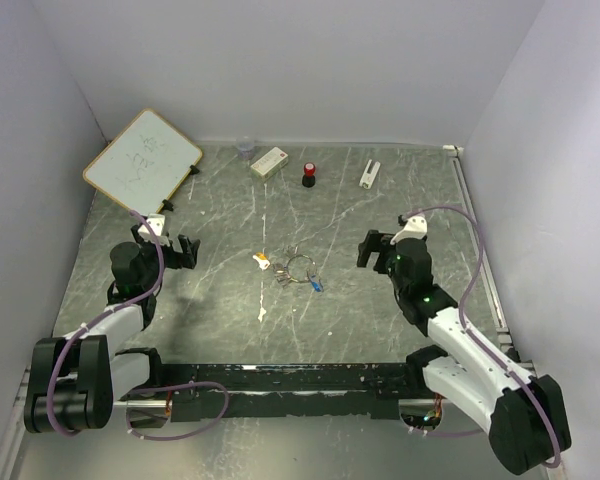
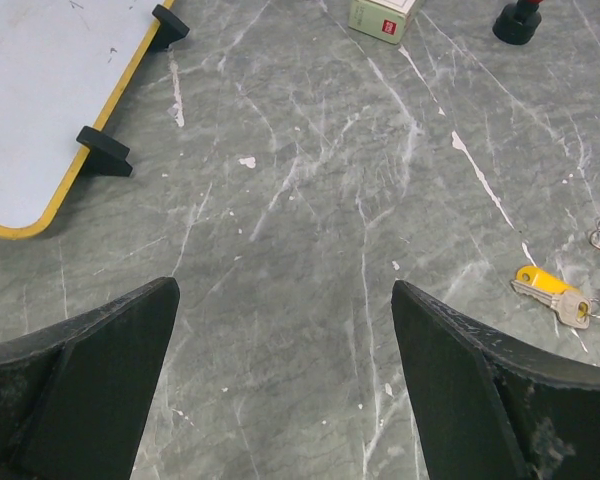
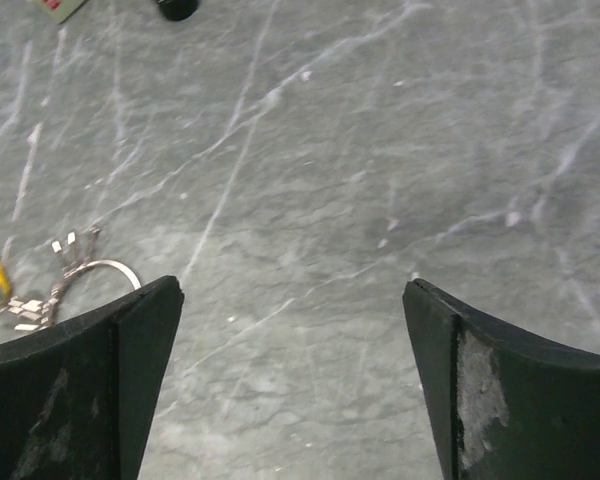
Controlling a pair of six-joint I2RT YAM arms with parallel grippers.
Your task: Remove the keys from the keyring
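Top external view puts the keyring [image 1: 298,266] on the table [image 1: 220,200], about midway between the 2 arms. The keys [image 1: 283,277] lie bunched around it: the orange-yellow key [image 1: 263,261] at its left, the blue key [image 1: 317,284] at its near right, and plain silvery ones between. None lies apart from the bunch, so the task looks unstarted, with every key yet to be worked off. Whether each is truly threaded is too small to tell.

The left gripper [image 2: 285,290] and right gripper [image 3: 292,288] both stand spread wide with nothing between the jaws, each well apart from the ring, which shows only at the edge of either wrist view.

Along the far edge sit a small clear cup [image 1: 245,148], its contents not discernible, and a closed box [image 1: 269,161].
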